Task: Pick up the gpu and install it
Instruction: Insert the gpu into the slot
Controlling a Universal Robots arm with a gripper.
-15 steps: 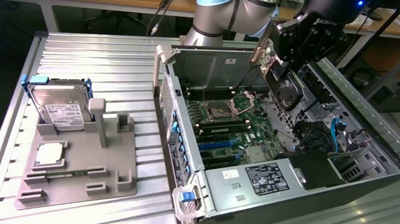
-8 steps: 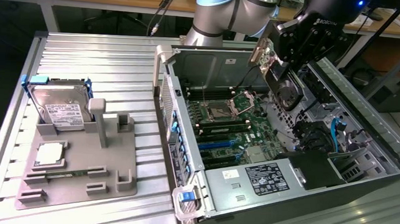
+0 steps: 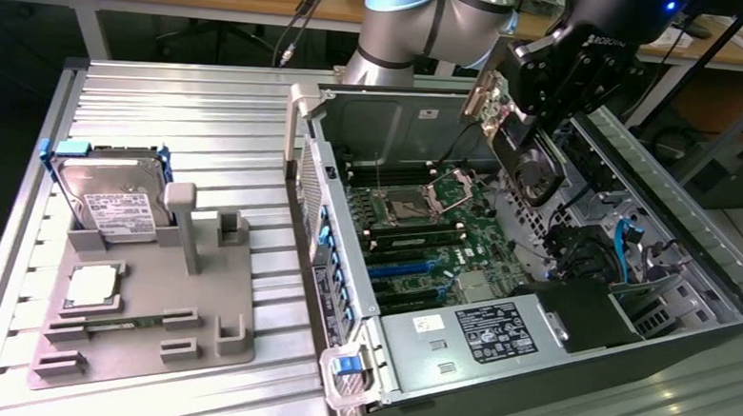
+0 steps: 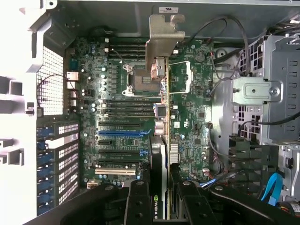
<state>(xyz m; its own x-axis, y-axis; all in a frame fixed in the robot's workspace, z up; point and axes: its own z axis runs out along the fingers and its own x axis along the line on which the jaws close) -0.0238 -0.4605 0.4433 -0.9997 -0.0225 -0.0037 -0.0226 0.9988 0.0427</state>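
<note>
Well to the exterior view's left of the open computer case (image 3: 307, 181), a grey holder (image 3: 149, 325) lies on the ribbed metal table (image 3: 174, 102). In the holder a hard drive (image 3: 115, 206) stands upright in a blue-edged frame; its white label is too small to read. A square silver processor (image 3: 93, 286) lies flat in front of the drive, and a narrow green memory stick (image 3: 113, 325) lies next to it.

Inside the case the green motherboard (image 3: 437, 232) lies bare. A black-and-white sticker (image 3: 494, 329) sits on the metal box at the case's near end, its print unreadable.

Above the case's far right part hangs the gripper (image 3: 529, 116), marked "ROBOTIQ". Its jaws are closed partway onto the gpu (image 3: 537, 167), which is held on edge over the board, clear of the slots, its pale bracket toward the case's back wall. In the wrist view the gripper (image 4: 161, 187) clasps the card's end, and the gpu (image 4: 158, 154) reads "NVIDIA" between the fingers (image 4: 139, 201).

Blue cables (image 3: 624, 245) run along the case's right side.
</note>
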